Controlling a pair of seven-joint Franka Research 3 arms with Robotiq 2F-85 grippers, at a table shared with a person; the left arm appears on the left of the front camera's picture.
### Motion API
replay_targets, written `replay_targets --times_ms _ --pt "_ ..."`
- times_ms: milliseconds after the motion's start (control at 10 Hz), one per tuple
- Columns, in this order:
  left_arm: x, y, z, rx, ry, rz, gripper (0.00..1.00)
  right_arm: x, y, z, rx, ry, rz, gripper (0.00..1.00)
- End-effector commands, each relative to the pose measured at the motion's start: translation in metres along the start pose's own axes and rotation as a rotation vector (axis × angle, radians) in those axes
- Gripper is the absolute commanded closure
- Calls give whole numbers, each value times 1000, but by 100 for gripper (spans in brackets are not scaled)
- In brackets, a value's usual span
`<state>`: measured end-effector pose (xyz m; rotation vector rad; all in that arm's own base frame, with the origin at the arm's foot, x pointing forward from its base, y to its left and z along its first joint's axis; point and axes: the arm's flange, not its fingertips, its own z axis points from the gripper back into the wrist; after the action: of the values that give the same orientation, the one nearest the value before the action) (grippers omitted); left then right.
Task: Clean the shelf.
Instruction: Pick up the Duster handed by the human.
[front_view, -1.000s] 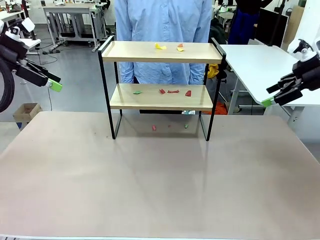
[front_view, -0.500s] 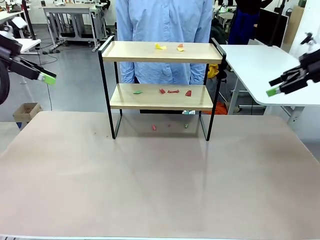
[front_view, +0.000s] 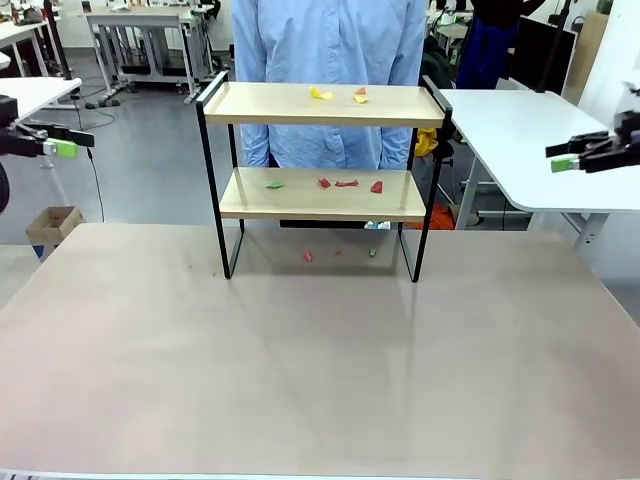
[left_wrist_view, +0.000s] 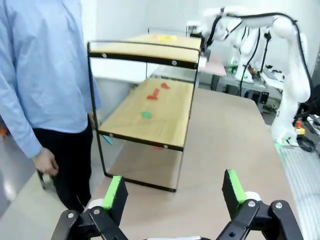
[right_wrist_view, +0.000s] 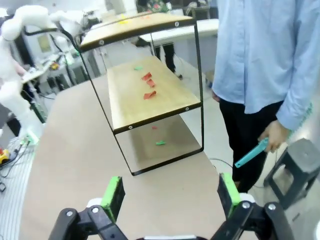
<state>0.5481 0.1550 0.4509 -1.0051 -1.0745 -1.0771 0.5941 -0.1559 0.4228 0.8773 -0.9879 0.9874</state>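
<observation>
I hold both pairs of jaws spread wide with nothing between them. In the left wrist view my left jaws' green pads (left_wrist_view: 114, 192) stand far apart over bare tabletop (front_view: 320, 370), and in the right wrist view my right jaws' green pads (right_wrist_view: 228, 192) stand the same way. In the front view my left jaws hang in the air at the far left edge and my right jaws at the far right edge, both above the tabletop's level and well apart from the shelf (front_view: 270, 104). The shelf stands upright at the middle of the tabletop's far side, its black frame resting on the surface. On its top board lie a yellow scrap (front_view: 320, 93) and an orange scrap (front_view: 360, 96). On the lower board lie a green scrap (front_view: 274, 184) and three red scraps (front_view: 346, 183). Under the shelf, on the tabletop, lie a small red bit (front_view: 308, 256) and a small green bit (front_view: 372, 252). A person in a light blue shirt (front_view: 330, 40) stands just behind the shelf, and the person's hand (right_wrist_view: 275, 136) holds a slim teal thing (right_wrist_view: 252, 152) down at their side.
</observation>
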Motion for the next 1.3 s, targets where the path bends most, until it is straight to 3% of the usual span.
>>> replay_targets --times_ms 0,200,700,800,900,1200 --pt "-19 14 3 -12 -90 -111 0 -5 -26 1 90 -81 54 0" --pt "-47 24 3 8 -124 -217 0 -27 -44 -6 104 -150 98 0" --pt "-71 36 -3 21 -142 -266 0 -55 -59 -14 63 -264 121 0" --pt "-67 35 -4 41 -143 -241 0 -54 -55 -14 126 -222 121 0" --pt "-77 31 -3 17 -107 -236 0 -60 -56 -16 71 -218 71 0" --pt "-75 38 -6 8 -101 -225 0 -60 -57 -13 73 -205 87 0"
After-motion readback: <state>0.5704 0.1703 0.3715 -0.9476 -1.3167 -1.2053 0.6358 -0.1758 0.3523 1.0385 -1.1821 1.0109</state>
